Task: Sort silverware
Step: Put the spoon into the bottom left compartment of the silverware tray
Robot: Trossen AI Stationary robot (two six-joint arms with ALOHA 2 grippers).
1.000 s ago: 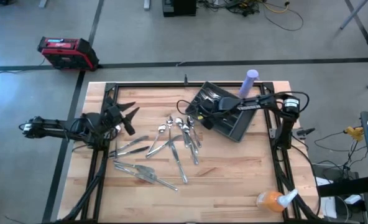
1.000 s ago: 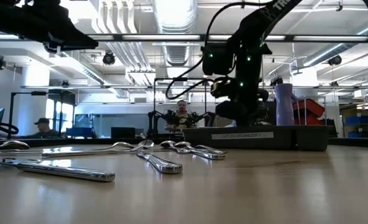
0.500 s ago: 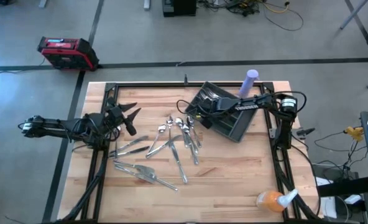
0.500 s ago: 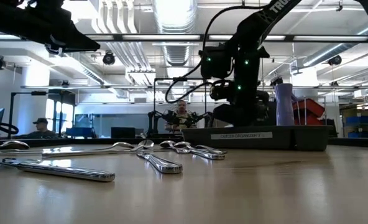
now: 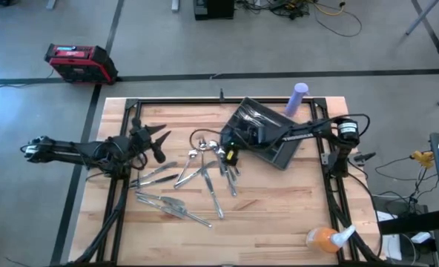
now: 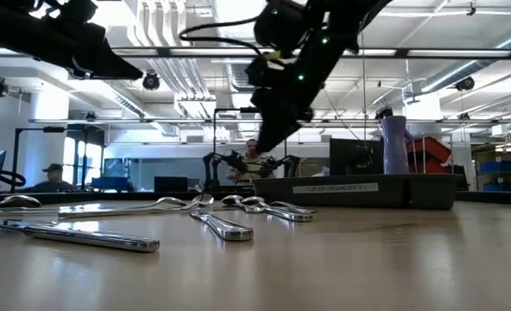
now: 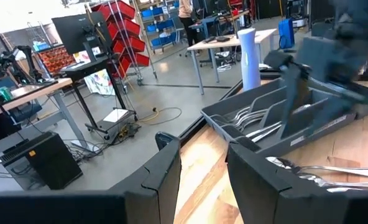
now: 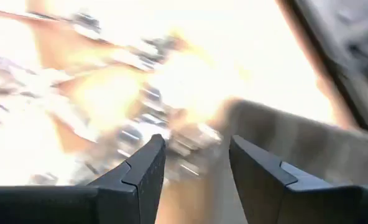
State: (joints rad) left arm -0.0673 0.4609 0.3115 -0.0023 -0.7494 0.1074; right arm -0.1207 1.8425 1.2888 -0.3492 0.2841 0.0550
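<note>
Roughly a dozen pieces of loose silverware [image 5: 197,174] lie scattered on the wooden table [image 5: 279,215]; the exact count of spoons, forks and knives cannot be told, since several overlap. More pieces sit inside the one dark compartmented tray [image 5: 279,152], which lies at an angle.

The right gripper [image 5: 228,148] hangs just past the tray's near edge, above the closest spoons of the scatter, its arm stretched long across the tray from the table's right side. In the right wrist view its two dark fingers [image 8: 140,171] stand apart with nothing between them, and blurred shiny cutlery shows beyond them. In the low view this arm slants downward above the silverware without touching it.

The left gripper [image 5: 154,142] floats on the other side of the scatter, raised off the table, the arm reaching in level from the left edge. Its fingers [image 7: 162,177] are spread, empty, pointing toward the tray and the lavender cylinder [image 5: 297,99] standing behind it. One orange object [image 5: 322,238] rests far off at the table's front right corner.
</note>
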